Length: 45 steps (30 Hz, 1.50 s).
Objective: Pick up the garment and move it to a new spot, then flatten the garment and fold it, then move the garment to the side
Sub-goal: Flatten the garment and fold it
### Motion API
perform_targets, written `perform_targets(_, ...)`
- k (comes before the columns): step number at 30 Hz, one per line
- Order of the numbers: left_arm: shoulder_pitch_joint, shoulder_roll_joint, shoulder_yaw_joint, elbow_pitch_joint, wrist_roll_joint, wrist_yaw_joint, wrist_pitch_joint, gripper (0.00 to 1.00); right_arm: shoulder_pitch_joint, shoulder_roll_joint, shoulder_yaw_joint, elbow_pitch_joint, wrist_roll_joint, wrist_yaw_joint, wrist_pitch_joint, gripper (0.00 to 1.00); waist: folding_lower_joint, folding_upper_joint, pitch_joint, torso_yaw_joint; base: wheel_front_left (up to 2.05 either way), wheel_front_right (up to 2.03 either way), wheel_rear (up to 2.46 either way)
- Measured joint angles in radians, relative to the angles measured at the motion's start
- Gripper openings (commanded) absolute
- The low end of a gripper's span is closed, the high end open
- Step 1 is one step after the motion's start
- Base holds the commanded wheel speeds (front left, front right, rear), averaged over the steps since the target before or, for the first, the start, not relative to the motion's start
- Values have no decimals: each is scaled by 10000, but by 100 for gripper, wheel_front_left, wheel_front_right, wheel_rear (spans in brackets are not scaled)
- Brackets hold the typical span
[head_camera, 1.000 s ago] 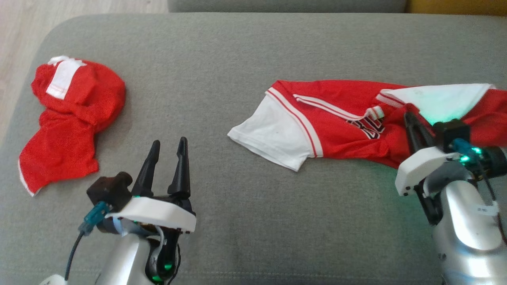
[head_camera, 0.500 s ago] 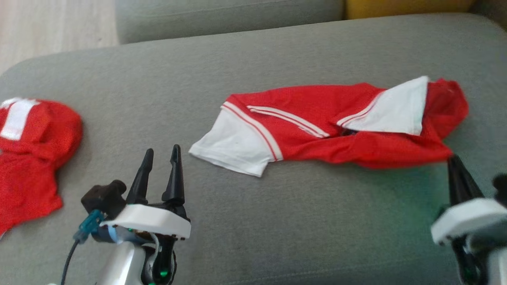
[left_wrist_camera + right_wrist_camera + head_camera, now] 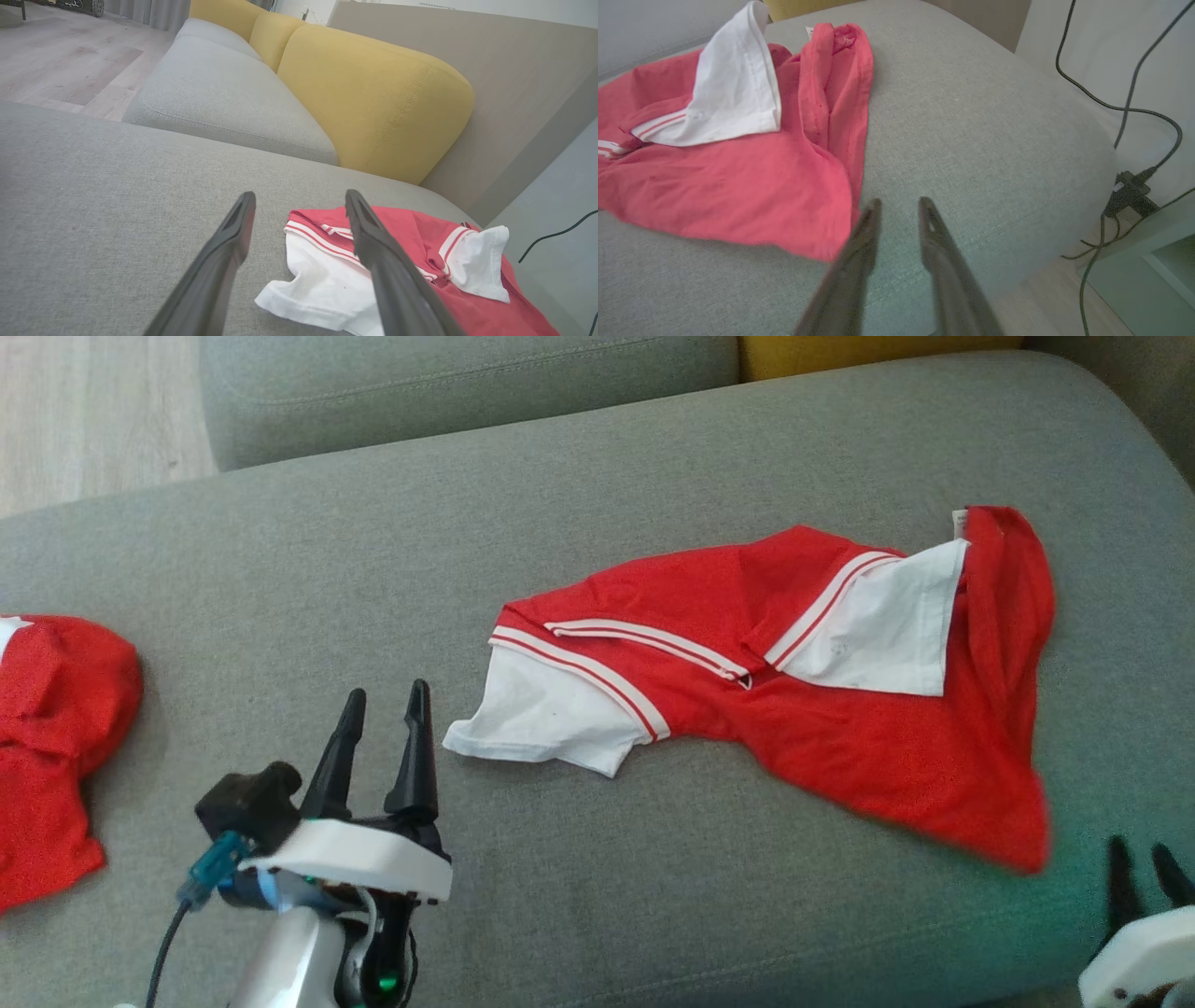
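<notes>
loosely spread garment (image 3: 840,756), on grey cushion (image 3: 653,915)

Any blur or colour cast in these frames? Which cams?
Head view: shirt hem blurred at lower right, green glow on the sofa beside the right hand. Right wrist view: fingers and nearest shirt edge smeared, reds washed to pink. Left wrist view: left hand soft up close, shirt beyond it sharp, no glare.
</notes>
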Motion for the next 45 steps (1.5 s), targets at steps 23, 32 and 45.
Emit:
perform_targets(23, -701, 213, -1141, 2778, 2169, -405, 2, 100, -882, 13, 654, 1469, 456, 0, -2194, 100, 0, 0, 87, -633, 0, 0, 0)
perform_targets(32, -1825, 683, -1415, 3774, 2738, -794, 13, 100, -1116, 13, 757, 1755, 525, 0, -2437, 100, 0, 0, 289, -924, 0, 0, 0)
perform_targets(45, -2866, 1057, -2033, 5304, 3196, -993, 351, 100, -1258, 13, 740, 2159, 523, 0, -2650, 100, 0, 0, 469, -988, 0, 0, 0)
